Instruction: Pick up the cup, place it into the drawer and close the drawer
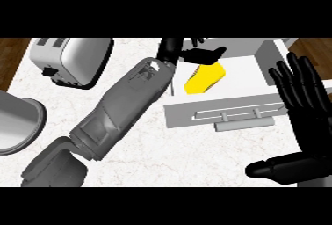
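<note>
The yellow cup (204,79) lies tilted inside the open white drawer (243,72), near its left side. My left forearm stretches diagonally from the lower left to the top middle. Just above the cup, the left hand (194,53) has its fingers spread and relaxed and does not close round it. The drawer's grey front panel (224,113) with its handle (243,125) faces me, pulled out over the counter. At the right edge my right hand (304,110) rests open, fingers pointing up, beside the drawer's right end.
A silver toaster (71,59) stands at the back left of the white marble counter (175,154). A grey round vessel (16,125) sits at the left edge. Wooden floor shows beyond the counter's far corners.
</note>
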Robot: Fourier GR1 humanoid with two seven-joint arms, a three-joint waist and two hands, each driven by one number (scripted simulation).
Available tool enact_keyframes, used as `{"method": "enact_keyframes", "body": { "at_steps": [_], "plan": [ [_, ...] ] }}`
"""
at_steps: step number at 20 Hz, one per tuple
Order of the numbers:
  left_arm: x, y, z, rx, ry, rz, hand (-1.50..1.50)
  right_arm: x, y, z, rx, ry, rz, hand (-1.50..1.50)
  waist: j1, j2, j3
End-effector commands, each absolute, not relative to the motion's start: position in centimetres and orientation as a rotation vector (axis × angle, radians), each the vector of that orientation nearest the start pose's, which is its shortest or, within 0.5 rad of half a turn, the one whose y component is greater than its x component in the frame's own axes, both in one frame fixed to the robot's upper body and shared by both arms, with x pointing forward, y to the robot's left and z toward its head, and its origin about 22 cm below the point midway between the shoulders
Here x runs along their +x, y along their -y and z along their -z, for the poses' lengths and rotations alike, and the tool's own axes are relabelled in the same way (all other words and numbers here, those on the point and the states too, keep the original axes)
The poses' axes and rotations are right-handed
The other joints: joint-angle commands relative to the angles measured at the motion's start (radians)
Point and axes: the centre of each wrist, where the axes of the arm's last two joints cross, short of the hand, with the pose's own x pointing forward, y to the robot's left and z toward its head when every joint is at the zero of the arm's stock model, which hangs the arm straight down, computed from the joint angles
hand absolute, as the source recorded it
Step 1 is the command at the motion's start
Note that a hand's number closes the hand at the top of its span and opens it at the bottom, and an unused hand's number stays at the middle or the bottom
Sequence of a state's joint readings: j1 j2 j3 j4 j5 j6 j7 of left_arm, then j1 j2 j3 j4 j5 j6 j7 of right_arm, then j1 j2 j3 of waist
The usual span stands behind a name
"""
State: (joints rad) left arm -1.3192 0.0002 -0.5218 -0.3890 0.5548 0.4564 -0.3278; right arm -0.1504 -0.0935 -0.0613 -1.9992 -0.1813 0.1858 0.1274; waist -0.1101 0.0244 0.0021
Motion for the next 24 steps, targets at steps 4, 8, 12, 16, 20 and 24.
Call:
{"method": "enact_keyframes", "body": {
  "at_steps": [4,8,12,16,20,24],
  "plan": [
    [43.0,-1.1,-13.6,0.040,1.897,0.368,-1.50,24.3,24.3,-14.7,0.251,2.025,-0.183,-1.50,0.007,0.001,-0.001],
    [42.3,0.0,-14.8,-0.075,1.904,0.269,-1.50,23.9,23.7,-15.3,0.286,2.021,-0.183,-1.50,-0.006,-0.002,-0.001],
    [42.2,-0.2,-14.6,-0.181,1.963,0.218,-1.50,23.8,24.8,-14.7,0.329,2.002,-0.153,-1.50,0.024,-0.007,-0.001],
    [41.8,-0.3,-14.3,-0.280,2.009,0.121,-1.50,23.9,23.7,-14.6,0.345,2.000,-0.147,-1.50,0.038,-0.008,-0.001],
    [42.1,-1.6,-15.6,-0.344,1.936,0.086,-1.50,22.5,25.3,-15.1,0.304,2.016,-0.205,1.50,0.108,-0.029,-0.002],
    [41.9,-3.1,-15.6,-0.353,1.943,0.021,-1.50,22.6,27.0,-14.4,0.248,1.965,-0.382,1.50,0.130,-0.033,-0.002]
  ]
}}
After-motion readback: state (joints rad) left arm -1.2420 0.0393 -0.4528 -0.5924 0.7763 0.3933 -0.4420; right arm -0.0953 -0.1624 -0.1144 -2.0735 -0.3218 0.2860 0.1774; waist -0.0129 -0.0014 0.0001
